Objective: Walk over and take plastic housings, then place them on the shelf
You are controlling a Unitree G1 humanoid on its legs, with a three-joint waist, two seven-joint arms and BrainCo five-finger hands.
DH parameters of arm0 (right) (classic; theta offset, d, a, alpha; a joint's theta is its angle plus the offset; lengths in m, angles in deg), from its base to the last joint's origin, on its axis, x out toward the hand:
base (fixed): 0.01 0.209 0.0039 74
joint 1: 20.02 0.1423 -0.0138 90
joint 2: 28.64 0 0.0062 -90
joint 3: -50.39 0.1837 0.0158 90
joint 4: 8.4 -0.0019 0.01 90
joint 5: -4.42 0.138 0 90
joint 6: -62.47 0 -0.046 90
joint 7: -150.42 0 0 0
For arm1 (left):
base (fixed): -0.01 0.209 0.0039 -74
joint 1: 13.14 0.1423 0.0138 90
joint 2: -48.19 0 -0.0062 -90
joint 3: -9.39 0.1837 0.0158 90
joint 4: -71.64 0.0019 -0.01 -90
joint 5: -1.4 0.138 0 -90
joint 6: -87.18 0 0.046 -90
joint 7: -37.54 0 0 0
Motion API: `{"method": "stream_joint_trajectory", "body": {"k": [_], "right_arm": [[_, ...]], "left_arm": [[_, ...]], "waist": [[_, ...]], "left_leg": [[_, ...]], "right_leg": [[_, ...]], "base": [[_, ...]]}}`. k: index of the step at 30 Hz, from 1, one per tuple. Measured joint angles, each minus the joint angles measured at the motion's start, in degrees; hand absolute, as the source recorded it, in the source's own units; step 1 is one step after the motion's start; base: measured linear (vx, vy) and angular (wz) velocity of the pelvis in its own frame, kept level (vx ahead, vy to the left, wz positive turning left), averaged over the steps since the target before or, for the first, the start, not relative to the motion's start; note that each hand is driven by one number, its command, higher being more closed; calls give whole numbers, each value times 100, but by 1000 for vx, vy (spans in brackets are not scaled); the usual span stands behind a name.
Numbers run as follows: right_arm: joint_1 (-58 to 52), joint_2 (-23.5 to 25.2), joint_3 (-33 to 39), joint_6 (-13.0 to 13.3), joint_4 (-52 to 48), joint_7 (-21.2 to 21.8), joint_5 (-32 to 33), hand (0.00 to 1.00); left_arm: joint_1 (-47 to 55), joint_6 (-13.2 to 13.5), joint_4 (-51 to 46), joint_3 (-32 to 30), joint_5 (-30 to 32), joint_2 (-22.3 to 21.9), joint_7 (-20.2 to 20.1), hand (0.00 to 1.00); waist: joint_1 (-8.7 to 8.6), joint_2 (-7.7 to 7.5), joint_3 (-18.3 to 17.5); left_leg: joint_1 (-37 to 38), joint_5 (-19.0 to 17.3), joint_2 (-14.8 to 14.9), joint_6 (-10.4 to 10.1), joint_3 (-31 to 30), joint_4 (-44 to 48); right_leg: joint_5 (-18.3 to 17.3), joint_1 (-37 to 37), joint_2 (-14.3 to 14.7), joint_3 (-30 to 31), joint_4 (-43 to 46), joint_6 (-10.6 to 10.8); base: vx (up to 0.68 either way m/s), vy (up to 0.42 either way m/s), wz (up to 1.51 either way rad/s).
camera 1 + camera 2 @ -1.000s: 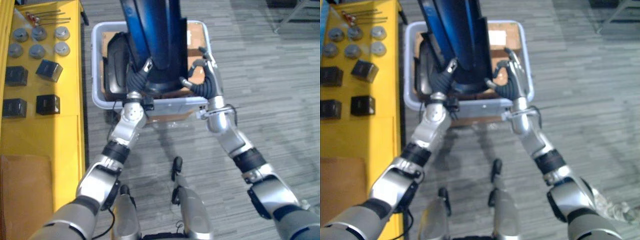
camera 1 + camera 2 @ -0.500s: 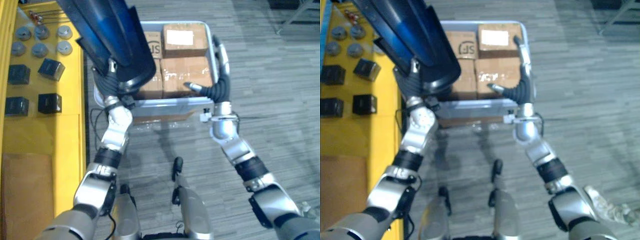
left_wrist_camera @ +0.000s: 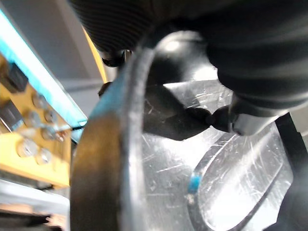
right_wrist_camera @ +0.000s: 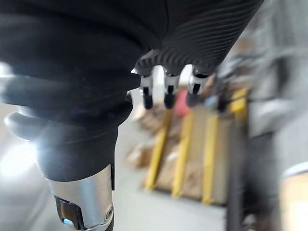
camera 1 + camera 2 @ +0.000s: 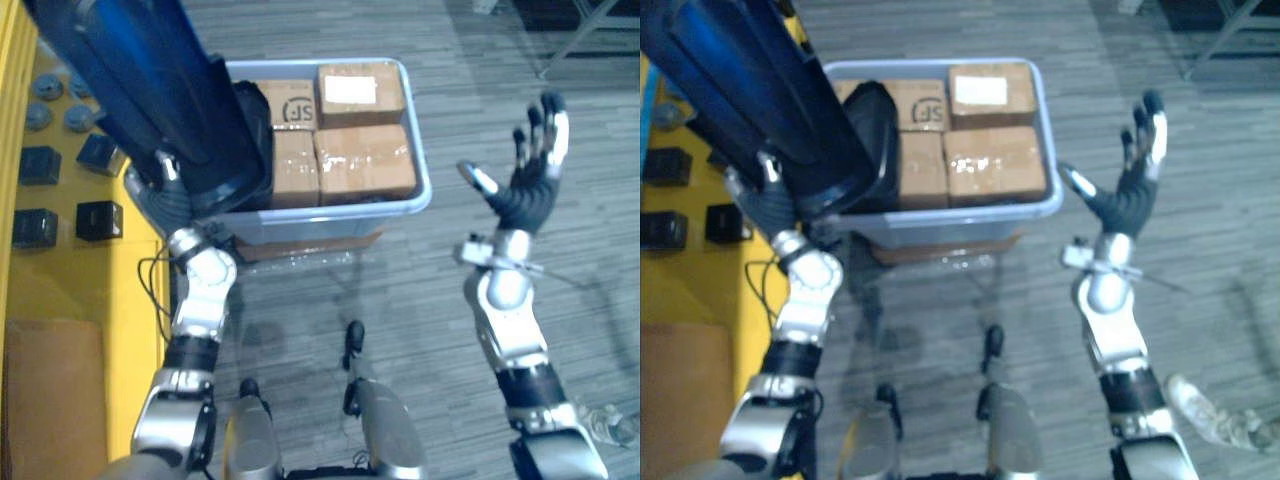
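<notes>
- Here, a grey striped floor runs under the whole scene.
- A yellow shelf lines the left edge, with a brown cardboard sheet lying on its near end.
- A long blue housing, glossy and dark, slants from the far left down toward the centre. It crosses the shelf's right edge and the bin's near-left corner.
- A pale blue-grey bin sits on the floor at centre, just right of the shelf.
- Four brown boxes fill the bin's right and middle parts, packed side by side.
- A black housing stands in the bin's left part, against the boxes and partly hidden behind the blue housing.
- The left hand is at the blue housing's near end, fingers and thumb clamped on it. The left wrist view shows a dark tip pressed to the shiny surface.
- The right hand is held up to the right of the bin, well clear of it. Its fingers are straight and spread, its thumb is apart, and it holds nothing.
- Black blocks rest on the shelf just left of the left hand.
- Grey discs lie farther along the shelf, beside the blue housing.
</notes>
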Motion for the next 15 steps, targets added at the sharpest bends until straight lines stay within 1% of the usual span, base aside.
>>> {"method": "stream_joint_trajectory", "body": {"k": [1,2,3,5,6,8,9,10,11,12,13,15], "right_arm": [[-165,41,75,3,7,90,157,0],[-509,113,199,62,22,353,392,0],[-630,136,232,124,36,470,437,0],[-936,273,256,226,57,894,468,0],[-1012,317,255,245,60,999,478,0],[-1148,500,225,246,84,1376,555,0],[-1164,595,206,246,96,1492,587,0],[-1171,642,196,246,107,1525,589,0],[-1170,683,197,248,117,1601,626,0],[-1180,735,182,255,132,1691,715,0],[-1173,756,180,254,200,1763,753,0],[-1173,755,180,246,351,1879,842,0]], "left_arm": [[155,20,-83,-3,-32,-43,-47,100],[503,89,-248,-25,-156,-138,-202,100],[630,125,-311,-19,-240,-164,-263,100],[1006,297,-585,-43,-430,-173,-518,100],[1058,344,-653,-42,-487,-177,-604,100],[1196,504,-890,-73,-587,-172,-830,100],[1267,596,-1010,-71,-715,-171,-962,100],[1320,639,-1053,-71,-746,-172,-1028,100],[1369,691,-1100,-64,-756,-184,-1121,100],[1413,695,-1221,-68,-757,-164,-1265,100],[1457,700,-1293,-76,-752,-165,-1352,100],[1644,674,-1444,-79,-758,-236,-1484,100]], "waist": [[-10,56,-106],[-11,196,-316],[-16,255,-377],[-21,367,-597],[-23,381,-662],[-13,363,-858],[1,364,-920],[3,374,-1000],[15,458,-1081],[15,421,-1153],[37,364,-1169],[108,484,-1288]], "left_leg": [[23,0,-3,0,2,-46],[163,2,-2,2,37,-170],[238,2,-3,3,63,-215],[404,-5,-15,17,157,-321],[410,-9,-18,24,156,-321],[437,-8,-24,30,149,-344],[526,9,-24,71,157,-436],[533,36,-21,109,160,-512],[537,108,61,206,155,-646],[614,193,11,124,150,-797],[712,214,-33,76,141,-835],[814,238,30,39,126,-880]], "right_leg": [[-11,0,1,0,0,4],[-18,58,17,7,0,7],[-37,108,19,8,-1,18],[-112,228,20,29,-7,58],[-137,243,16,16,-12,71],[-281,273,11,-17,-59,96],[-385,331,8,-96,-60,139],[-483,319,-1,-179,-60,217],[-657,324,1,-317,-11,376],[-563,375,-38,-415,8,235],[-331,450,-74,-441,-5,129],[-349,535,-13,-487,-4,75]], "base": [[141,33,-9],[113,26,-8],[96,33,-16],[15,21,-10],[-30,5,1],[-37,-8,4],[0,0,0],[0,-16,4],[59,7,14],[85,-13,17],[110,-8,13],[116,-17,5]]}}
